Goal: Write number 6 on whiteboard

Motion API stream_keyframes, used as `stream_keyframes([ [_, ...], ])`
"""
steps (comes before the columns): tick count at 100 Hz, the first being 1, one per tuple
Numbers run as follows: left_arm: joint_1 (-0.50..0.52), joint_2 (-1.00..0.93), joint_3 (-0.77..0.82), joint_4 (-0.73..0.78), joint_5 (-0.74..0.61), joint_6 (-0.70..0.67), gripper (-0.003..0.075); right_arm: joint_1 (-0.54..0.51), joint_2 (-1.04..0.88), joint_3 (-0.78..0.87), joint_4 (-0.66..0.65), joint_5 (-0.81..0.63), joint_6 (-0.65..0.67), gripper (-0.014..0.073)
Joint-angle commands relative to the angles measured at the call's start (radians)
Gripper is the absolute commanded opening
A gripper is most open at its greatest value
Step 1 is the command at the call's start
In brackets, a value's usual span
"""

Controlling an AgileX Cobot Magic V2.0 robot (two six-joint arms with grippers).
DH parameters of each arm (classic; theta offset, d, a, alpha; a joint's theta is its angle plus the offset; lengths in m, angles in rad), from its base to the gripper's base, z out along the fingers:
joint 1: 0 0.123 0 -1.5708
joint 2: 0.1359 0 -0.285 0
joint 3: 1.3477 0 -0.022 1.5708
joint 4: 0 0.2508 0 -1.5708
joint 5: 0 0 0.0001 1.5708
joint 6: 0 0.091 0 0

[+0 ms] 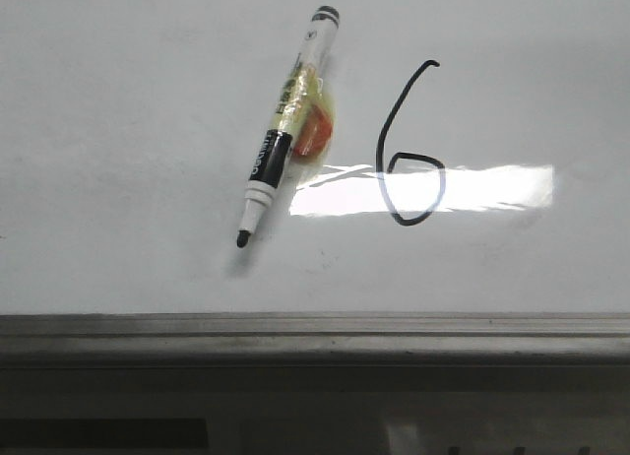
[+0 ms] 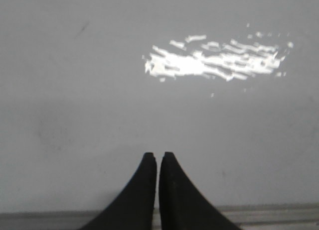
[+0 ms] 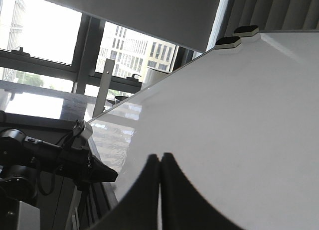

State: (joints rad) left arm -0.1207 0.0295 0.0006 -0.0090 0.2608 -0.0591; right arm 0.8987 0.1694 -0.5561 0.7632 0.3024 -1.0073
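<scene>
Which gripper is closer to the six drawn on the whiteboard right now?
Cannot tell: neither the left gripper nor the right gripper shows near the number 6; each wrist view has its gripper shut over bare whiteboard.

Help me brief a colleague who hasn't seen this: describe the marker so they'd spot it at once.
On the whiteboard, look left of the number 6. The marker lies there uncapped, black tip toward the board's grey frame. It is the only solid object on the board in the front view, with a white-and-black barrel and a yellow-orange patch at its middle.

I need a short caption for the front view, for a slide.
A finished number 6 on the whiteboard, with the uncapped marker lying beside it.
</scene>
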Motion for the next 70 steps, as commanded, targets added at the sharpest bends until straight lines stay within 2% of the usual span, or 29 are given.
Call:
stream_keyframes([
  [1, 0.004, -0.017, 0.022, 0.009, -0.016, -0.017, -0.002, -0.006, 0.012, -0.024, 0.009, -0.052, -0.001, -0.0064],
  [70, 0.004, -0.064, 0.022, -0.013, -0.008, -0.017, -0.002, -0.006, 0.012, -0.024, 0.01, -0.052, -0.001, -0.0064],
])
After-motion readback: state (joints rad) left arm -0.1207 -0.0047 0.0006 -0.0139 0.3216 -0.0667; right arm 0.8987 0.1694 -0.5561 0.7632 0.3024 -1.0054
